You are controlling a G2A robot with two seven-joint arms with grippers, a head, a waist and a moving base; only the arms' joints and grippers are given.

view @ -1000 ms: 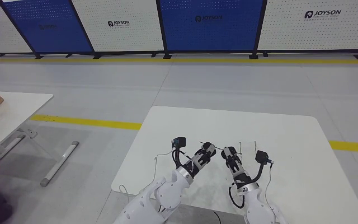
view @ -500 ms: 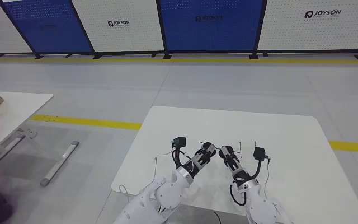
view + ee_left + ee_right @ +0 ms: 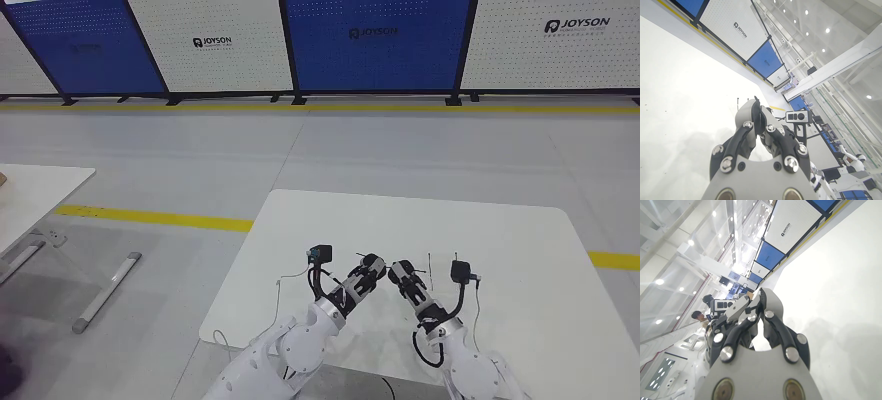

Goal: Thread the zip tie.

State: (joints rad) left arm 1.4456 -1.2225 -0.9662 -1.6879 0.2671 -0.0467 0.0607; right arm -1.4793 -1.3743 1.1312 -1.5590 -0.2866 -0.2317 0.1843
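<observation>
blue and white pegboard panels (image 3: 378,45) behind grey floor (image 3: 250,150).

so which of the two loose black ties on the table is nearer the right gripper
The inner tie, lying just beside the right gripper. The other tie lies farther out, toward the right edge of the table.

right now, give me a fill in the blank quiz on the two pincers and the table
The left pincer and right pincer sit over the ____ rectangular table. The left pincer's jaws are ____. Two thin black plastic zip ties lie nearer the ____ pincer.
Missing words: white; shut; right
</observation>
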